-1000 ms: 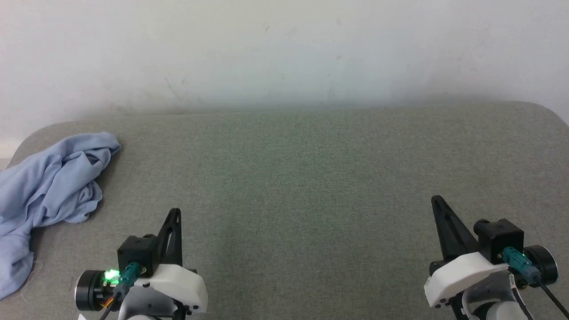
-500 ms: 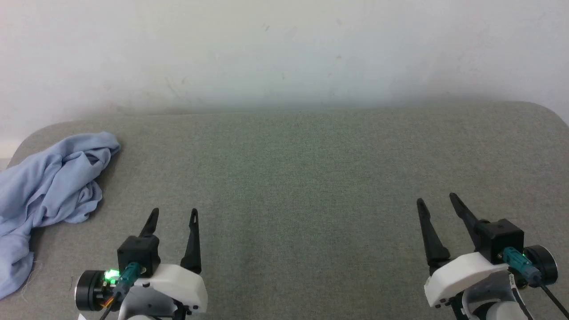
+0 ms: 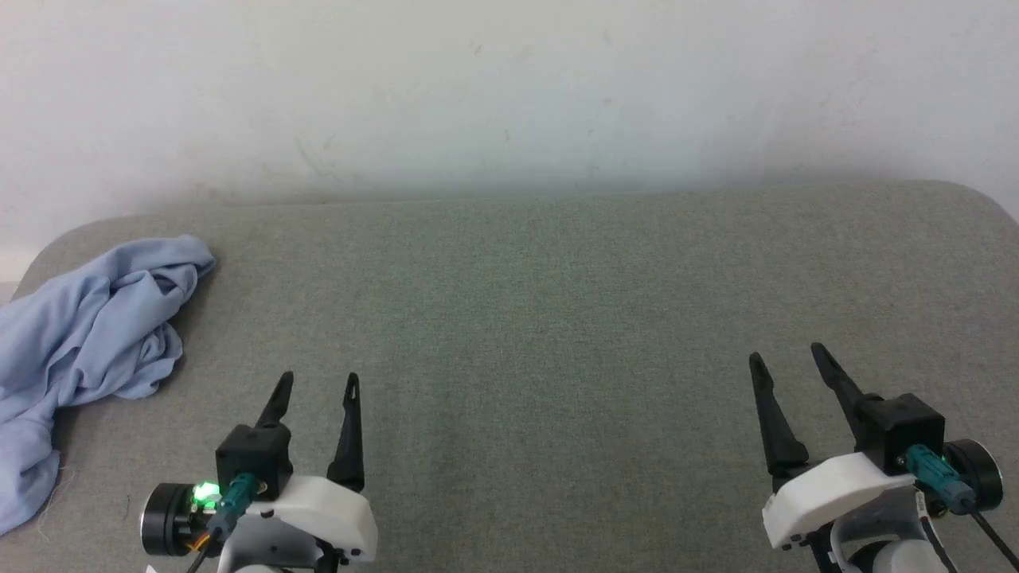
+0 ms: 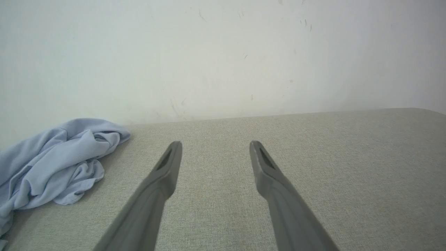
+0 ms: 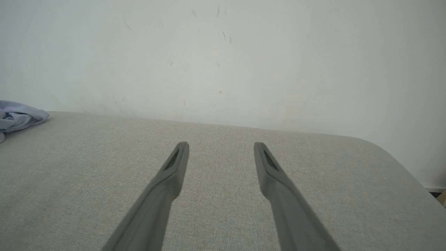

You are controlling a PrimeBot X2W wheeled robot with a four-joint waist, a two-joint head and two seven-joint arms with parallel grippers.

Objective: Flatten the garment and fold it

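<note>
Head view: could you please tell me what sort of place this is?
Likely an indoor workspace: a grey fabric-covered surface against a scuffed white wall, a crumpled blue garment at its left end.

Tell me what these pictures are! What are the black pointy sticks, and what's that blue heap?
They show a robot at work. One picture comes from a camera on its head, looking down. The black sticks are fingers: two on its left gripper, two on its right gripper. Both pairs stand open and hold nothing. The other two pictures come from wrist cameras, each looking along that arm's own fingers. The blue heap is the garment, crumpled at the left end of the grey padded surface, apart from both grippers.
</note>
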